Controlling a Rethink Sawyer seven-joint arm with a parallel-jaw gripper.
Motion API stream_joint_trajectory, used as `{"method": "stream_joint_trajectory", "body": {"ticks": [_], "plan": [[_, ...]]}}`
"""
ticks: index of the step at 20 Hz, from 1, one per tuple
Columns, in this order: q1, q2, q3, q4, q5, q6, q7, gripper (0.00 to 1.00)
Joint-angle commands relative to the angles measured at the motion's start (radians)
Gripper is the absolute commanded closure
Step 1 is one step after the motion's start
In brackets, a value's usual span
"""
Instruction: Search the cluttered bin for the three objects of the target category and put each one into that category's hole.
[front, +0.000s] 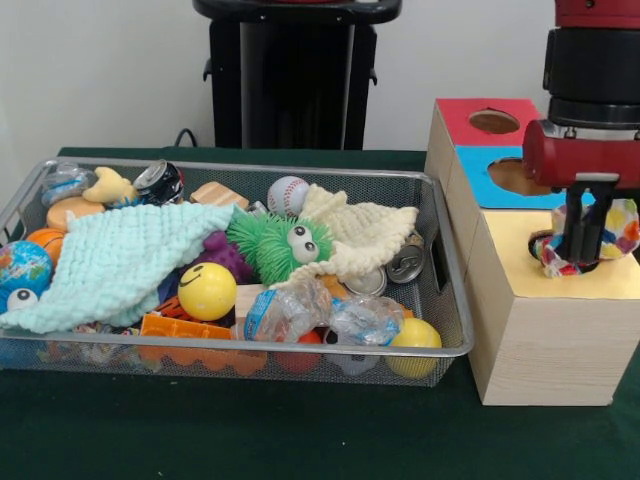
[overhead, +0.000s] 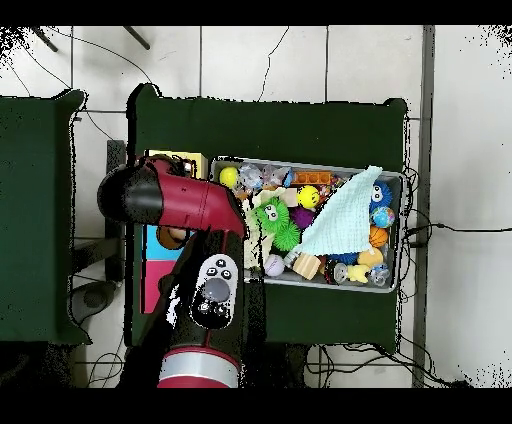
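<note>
The gripper (front: 583, 252) clenched a multicoloured cloth (front: 612, 232) over the yellow box's hole (front: 548, 246), not yet dropped; the mesh bin (front: 445, 290) remained crowded.

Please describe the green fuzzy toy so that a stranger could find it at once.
Look in the wire mesh bin, near its middle. The green spiky toy lies between the mint cloth and the cream cloth. It alone has green bristles and two big white eyes.

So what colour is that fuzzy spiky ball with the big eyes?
Bright green, the spiky ball with white googly eyes; the front view shows it best.
</note>
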Motion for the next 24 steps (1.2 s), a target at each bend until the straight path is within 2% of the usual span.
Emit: {"method": "stream_joint_trajectory", "body": {"ticks": [1, 13, 20, 24], "plan": [[0.002, 0.062, 0.007, 0.034, -0.038, 0.179, 0.177, 1.00], [0.011, 0.089, -0.007, 0.022, -0.046, 0.260, 0.178, 1.00], [-0.001, 0.107, 0.020, 0.026, -0.033, 0.220, 0.169, 1.00], [-0.021, 0.130, 0.058, 0.048, -0.025, 0.137, 0.158, 1.00]]}}
